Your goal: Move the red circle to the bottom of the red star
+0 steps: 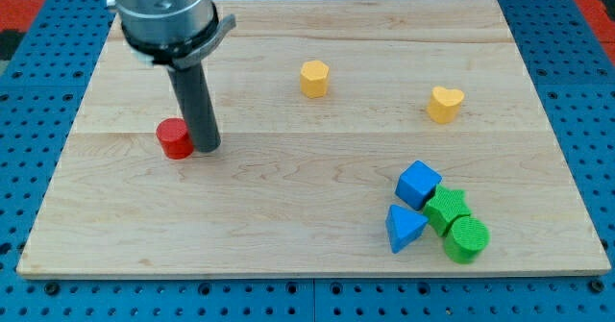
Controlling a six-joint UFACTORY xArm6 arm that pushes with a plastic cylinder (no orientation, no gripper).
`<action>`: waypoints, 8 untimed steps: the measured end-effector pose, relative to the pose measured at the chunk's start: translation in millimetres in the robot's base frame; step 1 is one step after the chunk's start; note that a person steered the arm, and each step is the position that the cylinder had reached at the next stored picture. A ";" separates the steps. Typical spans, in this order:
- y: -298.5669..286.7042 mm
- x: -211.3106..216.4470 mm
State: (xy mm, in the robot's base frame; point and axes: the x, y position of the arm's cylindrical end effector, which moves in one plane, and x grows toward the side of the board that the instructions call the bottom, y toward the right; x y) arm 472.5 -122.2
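Note:
The red circle (174,138) is a short red cylinder on the left part of the wooden board (307,216). My tip (207,148) rests on the board right against the circle's right side. The dark rod rises from there to the arm's grey body at the view's top left. No red star shows in the view; the arm's body hides part of the board's top left corner.
A yellow hexagon block (314,78) lies at top centre and a yellow heart (445,103) to its right. At the bottom right sit a blue cube (418,184), a blue triangle (405,228), a green star (447,208) and a green circle (467,238), bunched together.

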 end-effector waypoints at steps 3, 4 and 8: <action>-108.3 -51.5; -105.3 -77.2; -74.7 -117.7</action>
State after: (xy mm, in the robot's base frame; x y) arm 354.8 -196.8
